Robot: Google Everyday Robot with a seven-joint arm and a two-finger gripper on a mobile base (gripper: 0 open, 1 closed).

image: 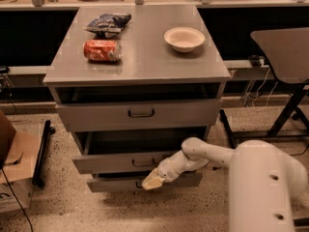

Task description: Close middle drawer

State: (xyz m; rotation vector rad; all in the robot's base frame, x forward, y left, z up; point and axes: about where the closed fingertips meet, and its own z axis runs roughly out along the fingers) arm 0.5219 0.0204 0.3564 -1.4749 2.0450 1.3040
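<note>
Hovering just below and right of the middle drawer's (108, 164) handle (143, 162), the gripper (153, 179) is sitting close against the front; it is closed. The drawer is standing pulled out, its front running left-right, so the push is pointing straight back behind that handle.

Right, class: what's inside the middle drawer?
In the middle drawer only dark interior shows; the top drawer covers its rear. The end effector is just below its front.

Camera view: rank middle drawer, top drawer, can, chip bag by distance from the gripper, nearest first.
1. middle drawer, beside the gripper, low at the cabinet front.
2. top drawer, the tier above.
3. can, on top, left.
4. chip bag, behind the can.
</note>
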